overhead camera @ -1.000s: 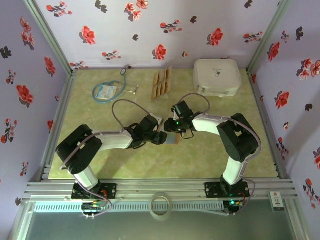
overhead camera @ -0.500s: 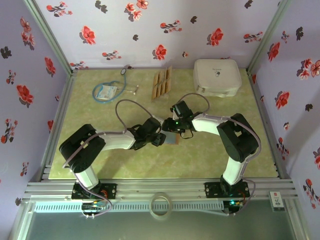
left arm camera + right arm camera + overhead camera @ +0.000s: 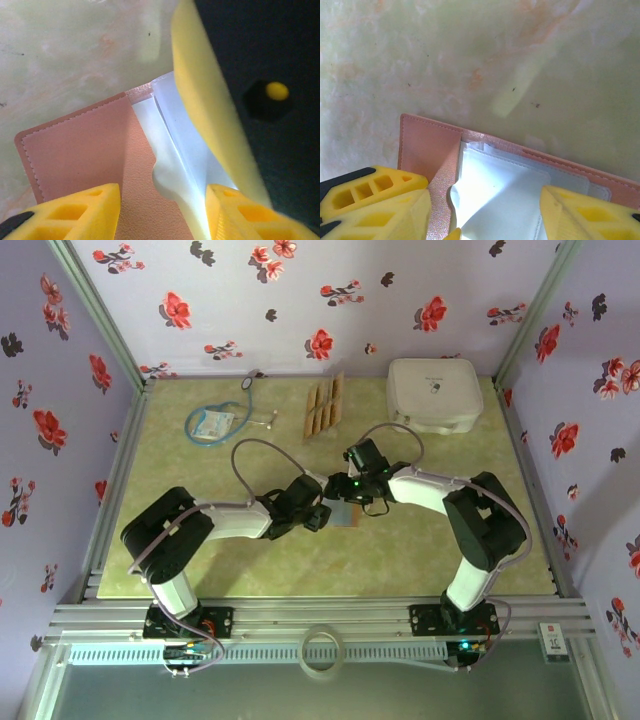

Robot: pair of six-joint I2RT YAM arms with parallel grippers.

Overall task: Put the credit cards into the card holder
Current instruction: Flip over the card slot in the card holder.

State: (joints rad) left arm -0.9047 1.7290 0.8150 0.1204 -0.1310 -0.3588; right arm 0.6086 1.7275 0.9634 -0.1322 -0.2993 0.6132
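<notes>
My left pincer [image 3: 162, 192], right pincer [image 3: 482, 192], both apart over open card holder [image 3: 80, 145] (pale pockets [image 3: 495, 190] close up), overhead a wooden object [image 3: 323, 408] at twelve o'clock.

Reddish-brown card holder [image 3: 75, 150] w/ pale-grey inside

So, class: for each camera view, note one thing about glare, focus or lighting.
Top external: even light, the table sharp. Left wrist: the card holder stitching is crisp, the near yellow jaws blurred. Right wrist: glare whitens the card holder's pocket.
</notes>
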